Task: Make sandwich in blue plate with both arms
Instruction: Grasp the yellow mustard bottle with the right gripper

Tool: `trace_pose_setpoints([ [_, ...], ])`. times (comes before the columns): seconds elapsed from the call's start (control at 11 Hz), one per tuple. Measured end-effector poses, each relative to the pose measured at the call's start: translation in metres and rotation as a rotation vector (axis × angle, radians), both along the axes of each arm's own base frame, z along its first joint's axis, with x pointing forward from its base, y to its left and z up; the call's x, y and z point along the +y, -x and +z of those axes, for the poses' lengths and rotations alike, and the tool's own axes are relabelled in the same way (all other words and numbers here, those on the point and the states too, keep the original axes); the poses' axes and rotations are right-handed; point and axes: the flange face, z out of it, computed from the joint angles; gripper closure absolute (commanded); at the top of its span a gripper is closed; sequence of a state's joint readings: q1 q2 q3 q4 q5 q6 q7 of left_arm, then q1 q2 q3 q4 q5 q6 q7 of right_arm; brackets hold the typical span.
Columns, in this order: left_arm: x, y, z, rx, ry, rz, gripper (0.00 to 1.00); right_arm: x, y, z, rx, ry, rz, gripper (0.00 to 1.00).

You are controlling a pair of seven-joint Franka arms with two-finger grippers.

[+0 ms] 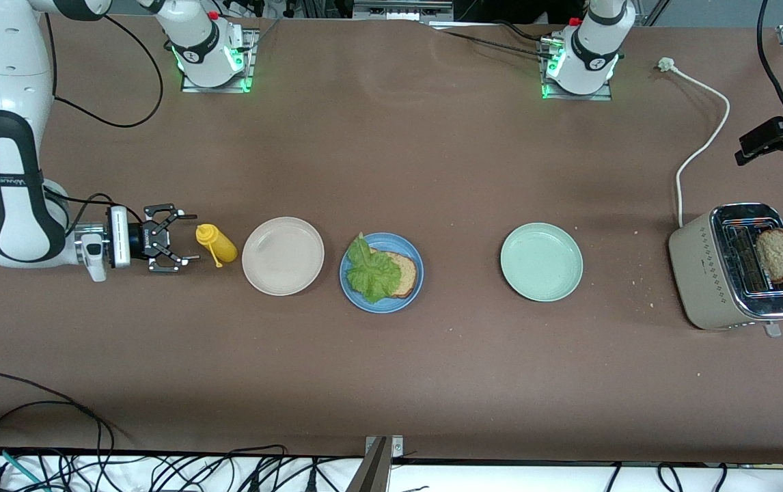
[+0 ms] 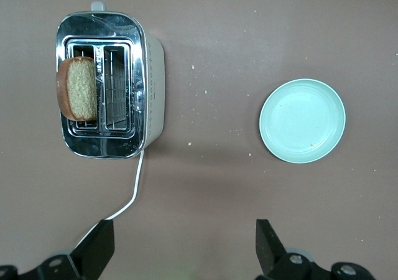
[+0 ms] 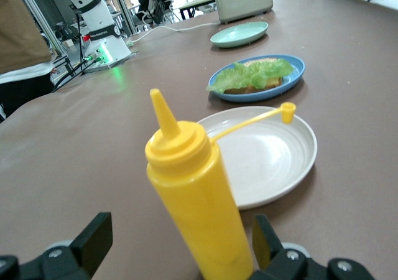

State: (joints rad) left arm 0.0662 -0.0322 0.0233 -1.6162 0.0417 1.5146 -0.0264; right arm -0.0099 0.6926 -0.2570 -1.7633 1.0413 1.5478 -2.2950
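The blue plate (image 1: 350, 287) sits mid-table with one brown bread slice (image 1: 406, 275) on it and a crinkled lettuce leaf (image 1: 372, 272) over the slice; the plate rim (image 3: 292, 78) and the lettuce (image 3: 252, 73) also show in the right wrist view. A second slice (image 1: 779, 255) stands in the toaster (image 1: 712, 273), also seen from above as the slice (image 2: 78, 88). My right gripper (image 1: 188, 238) is low at the right arm's end, open. A yellow squeeze bottle (image 3: 199, 205) stands just ahead of its fingers, ungripped. My left gripper (image 2: 185, 246) hangs open high over bare table between the toaster (image 2: 149, 74) and the mint plate; the front view shows its fingers at the right edge.
The yellow bottle (image 1: 217, 244) stands beside a beige plate (image 1: 283, 255), its cap dangling on a strap. A pale mint-green plate (image 1: 541, 262) lies between the blue plate and the toaster. The toaster's white cord (image 1: 702, 137) runs toward the robots' bases. Crumbs dot the table near the toaster.
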Motion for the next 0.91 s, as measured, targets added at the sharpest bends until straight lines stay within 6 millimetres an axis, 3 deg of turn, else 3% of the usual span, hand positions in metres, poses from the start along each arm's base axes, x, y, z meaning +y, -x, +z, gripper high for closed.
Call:
trace_pose_setpoints([
  [0.09,0.000,0.000,0.000,0.000,0.000,0.000,0.00,0.006,-0.001,-0.002,-0.015,-0.022,0.000,0.01],
  [0.18,0.000,0.000,0.000,0.000,0.000,0.000,0.00,0.010,-0.002,-0.005,-0.021,-0.035,0.000,0.10],
  [0.27,0.000,0.000,0.000,0.000,0.000,0.000,0.00,0.012,-0.001,-0.008,-0.021,-0.041,0.001,0.38],
  [0.37,0.000,0.000,0.000,0.000,0.000,0.000,0.00,0.013,0.000,-0.012,-0.027,-0.047,0.007,0.73],
  [0.46,0.000,0.000,0.000,0.000,0.000,0.000,0.00,0.016,0.001,-0.015,-0.036,-0.053,0.017,0.82],
  [0.64,0.000,0.000,0.000,0.000,0.000,0.000,0.00,0.023,0.000,-0.019,-0.042,-0.064,0.031,0.90],
  [0.91,0.003,0.000,0.000,0.000,0.000,0.005,0.00,0.024,-0.010,-0.010,-0.043,-0.043,0.040,0.90],
])
